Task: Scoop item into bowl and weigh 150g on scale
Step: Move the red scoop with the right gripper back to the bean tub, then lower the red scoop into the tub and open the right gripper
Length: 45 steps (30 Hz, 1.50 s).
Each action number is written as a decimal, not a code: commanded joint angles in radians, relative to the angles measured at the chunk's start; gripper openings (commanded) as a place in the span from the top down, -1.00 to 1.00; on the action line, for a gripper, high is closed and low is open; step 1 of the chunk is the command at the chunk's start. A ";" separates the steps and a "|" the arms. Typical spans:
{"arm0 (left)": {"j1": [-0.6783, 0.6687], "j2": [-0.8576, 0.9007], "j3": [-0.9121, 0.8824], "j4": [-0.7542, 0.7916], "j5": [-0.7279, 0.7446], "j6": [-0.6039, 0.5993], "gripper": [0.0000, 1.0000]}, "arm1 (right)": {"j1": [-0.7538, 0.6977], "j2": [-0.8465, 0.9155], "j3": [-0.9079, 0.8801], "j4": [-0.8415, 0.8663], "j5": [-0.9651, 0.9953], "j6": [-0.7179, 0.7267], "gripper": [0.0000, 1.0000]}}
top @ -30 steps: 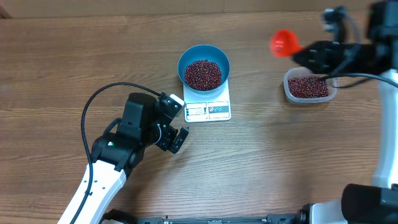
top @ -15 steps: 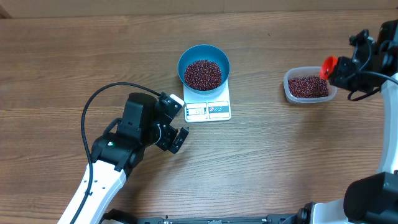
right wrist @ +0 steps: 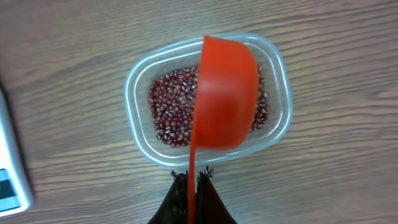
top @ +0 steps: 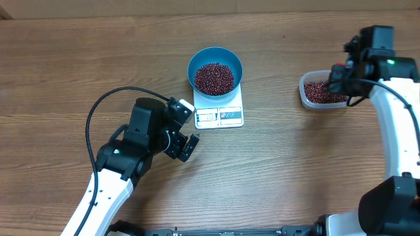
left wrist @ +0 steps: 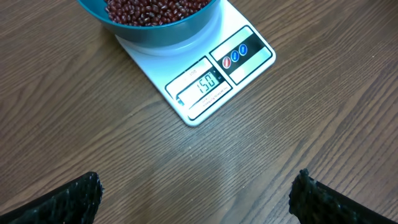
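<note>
Overhead, the blue bowl (top: 195, 60) sits on the far end of the scale (top: 220, 117), heaped with beans (top: 214, 77). The left gripper (top: 188, 128) hovers just left of the scale, spread wide and empty, and the right gripper (top: 338, 76) hangs well to the scale's right above the clear tub (top: 304, 96). Left wrist alone shows the display (left wrist: 202, 83) reading 150, so I judge the weighing reached; the next move calls only for setting the tool down without spilling. Right wrist alone shows the red scoop (right wrist: 225, 93), its thin handle pinched between tightly closed fingers (right wrist: 171, 208), over the tub's leftover beans.
</note>
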 commanded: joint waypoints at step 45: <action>-0.002 0.005 -0.008 0.000 0.009 0.023 -0.99 | -0.056 -0.028 -0.087 0.145 -0.370 0.319 0.31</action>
